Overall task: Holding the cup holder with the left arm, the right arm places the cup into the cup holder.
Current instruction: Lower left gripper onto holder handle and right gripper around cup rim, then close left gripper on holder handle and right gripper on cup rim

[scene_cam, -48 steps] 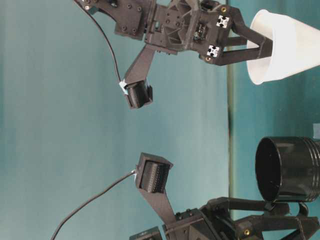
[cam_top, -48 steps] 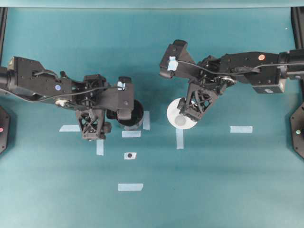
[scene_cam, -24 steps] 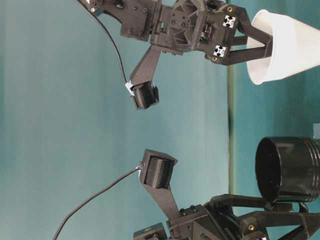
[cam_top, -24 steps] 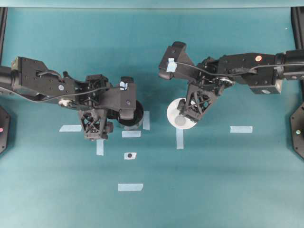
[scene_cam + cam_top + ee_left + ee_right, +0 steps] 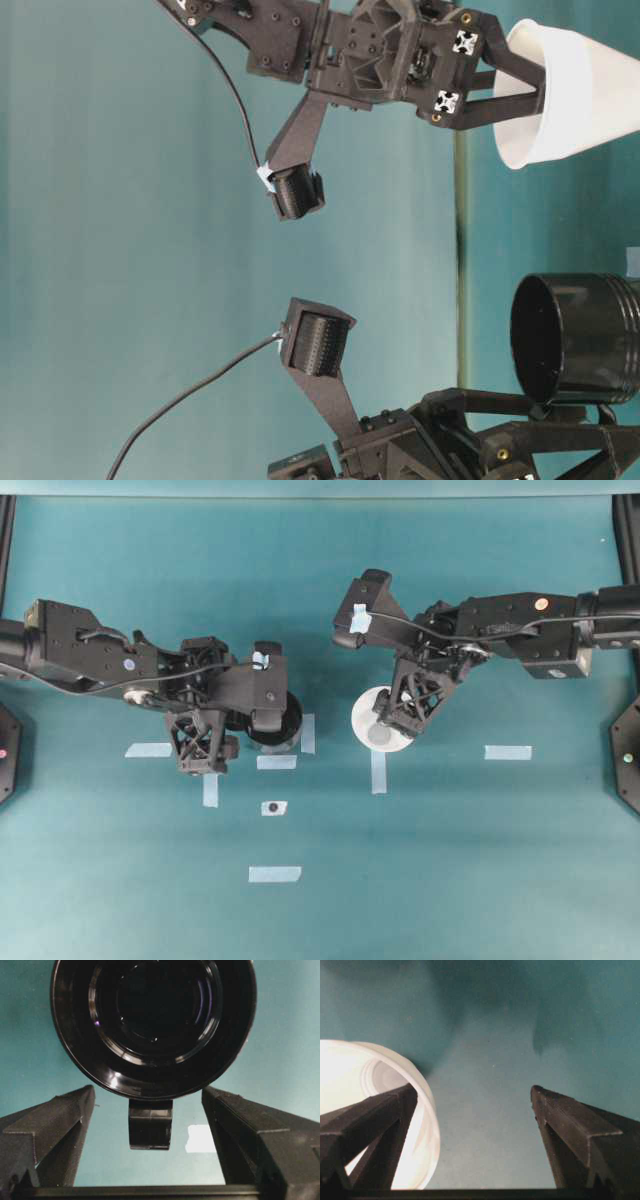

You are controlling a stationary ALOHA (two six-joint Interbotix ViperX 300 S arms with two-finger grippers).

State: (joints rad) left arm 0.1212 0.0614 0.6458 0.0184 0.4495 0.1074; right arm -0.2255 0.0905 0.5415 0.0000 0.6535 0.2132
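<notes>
The glossy black cup holder stands upright on the teal table, mouth up. Its side tab points at my left gripper. That gripper is open, with the tab between its fingers and untouched. The white cup stands upright to the right of the holder. My right gripper is open over the cup's rim. One of its fingers is inside the cup and the other is outside, with nothing gripped.
Pale tape strips mark the table, one right of the cup and one near the front. A small dark dot on tape lies below the holder. The arms' black bases sit at both side edges.
Both grippers have stayed at about the same height. The right one's finger is still inside the cup. The left one has stayed close to the holder's tab. Cup and holder have not moved.
</notes>
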